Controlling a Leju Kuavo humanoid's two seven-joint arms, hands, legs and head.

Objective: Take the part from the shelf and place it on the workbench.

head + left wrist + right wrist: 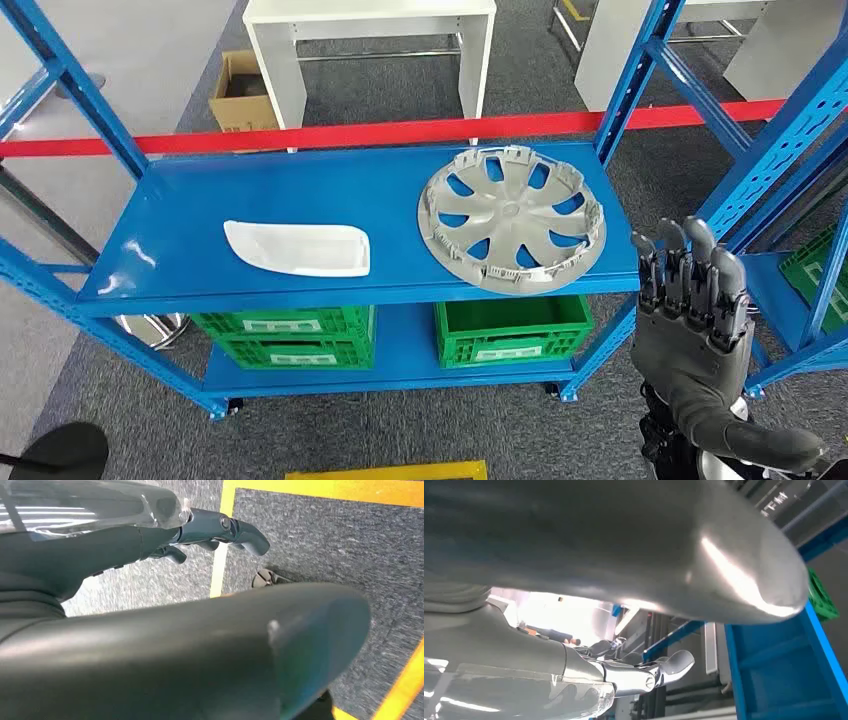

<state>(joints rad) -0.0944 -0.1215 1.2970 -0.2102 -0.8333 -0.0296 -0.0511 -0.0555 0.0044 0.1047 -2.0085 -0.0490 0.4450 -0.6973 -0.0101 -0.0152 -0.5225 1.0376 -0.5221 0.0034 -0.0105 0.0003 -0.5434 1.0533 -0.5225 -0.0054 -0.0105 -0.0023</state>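
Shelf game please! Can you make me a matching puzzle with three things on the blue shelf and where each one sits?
Things:
1. hubcap
2. white tray part
3. green crates

Places:
A. lower shelf
B. top shelf, left side
C. top shelf, right side, nearest the raised right hand

Pairs: 1-C, 2-B, 3-A

Tray (298,248) left of hubcap (511,219) — both on shelf (190,215).
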